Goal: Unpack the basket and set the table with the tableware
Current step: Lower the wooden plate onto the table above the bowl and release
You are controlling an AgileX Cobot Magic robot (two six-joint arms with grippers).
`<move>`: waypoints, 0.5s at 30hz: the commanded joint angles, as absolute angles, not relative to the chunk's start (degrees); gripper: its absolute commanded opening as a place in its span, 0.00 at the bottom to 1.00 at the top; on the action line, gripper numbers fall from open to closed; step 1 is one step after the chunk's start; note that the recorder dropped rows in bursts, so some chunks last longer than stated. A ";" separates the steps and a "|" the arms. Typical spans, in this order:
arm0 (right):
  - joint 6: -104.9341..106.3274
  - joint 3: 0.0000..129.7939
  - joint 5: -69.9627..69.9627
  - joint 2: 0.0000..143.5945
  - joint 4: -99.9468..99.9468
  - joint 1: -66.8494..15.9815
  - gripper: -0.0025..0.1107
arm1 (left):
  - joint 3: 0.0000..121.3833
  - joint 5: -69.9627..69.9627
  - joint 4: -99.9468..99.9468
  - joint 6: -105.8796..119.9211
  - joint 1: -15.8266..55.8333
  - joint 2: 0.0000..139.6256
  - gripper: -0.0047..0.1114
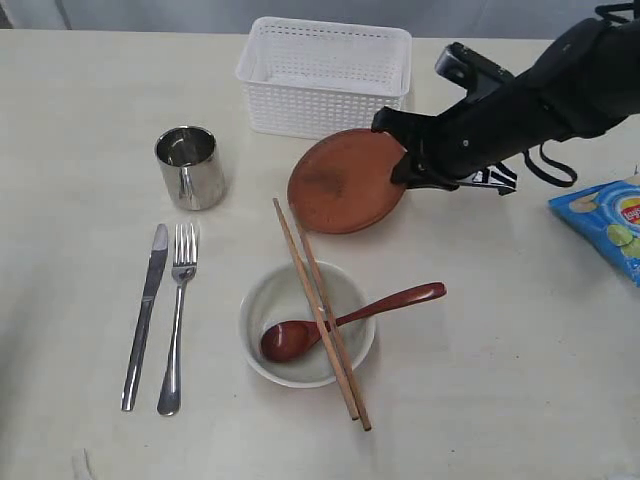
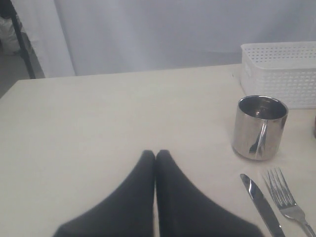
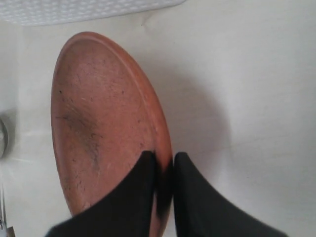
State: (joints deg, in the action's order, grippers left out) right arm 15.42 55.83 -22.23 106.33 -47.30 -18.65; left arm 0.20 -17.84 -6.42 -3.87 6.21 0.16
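Note:
The round brown plate (image 1: 345, 181) (image 3: 103, 123) lies tilted in front of the white basket (image 1: 325, 75), its right rim pinched by my right gripper (image 1: 398, 150) (image 3: 163, 157), which is shut on it. The off-white bowl (image 1: 300, 350) holds the reddish-brown spoon (image 1: 345, 318), and the chopsticks (image 1: 320, 312) rest across it. Knife (image 1: 146, 315), fork (image 1: 177, 317) and steel cup (image 1: 190, 167) (image 2: 259, 127) stand at the left. My left gripper (image 2: 156, 154) is shut on nothing above the table (image 2: 98, 128); the exterior view does not show it.
A blue chip bag (image 1: 608, 222) lies at the right edge of the table. The basket (image 2: 281, 69) looks empty from the exterior view.

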 commanded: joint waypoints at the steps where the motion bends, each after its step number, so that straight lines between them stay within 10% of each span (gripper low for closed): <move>1: 15.84 56.90 -21.30 107.00 -46.61 -19.59 0.02 | 0.00 -17.43 -5.71 -3.87 6.58 0.00 0.04; 15: 16.30 57.91 -19.76 107.58 -46.78 -21.67 0.02 | 0.00 -17.43 -5.71 -3.87 6.58 0.00 0.04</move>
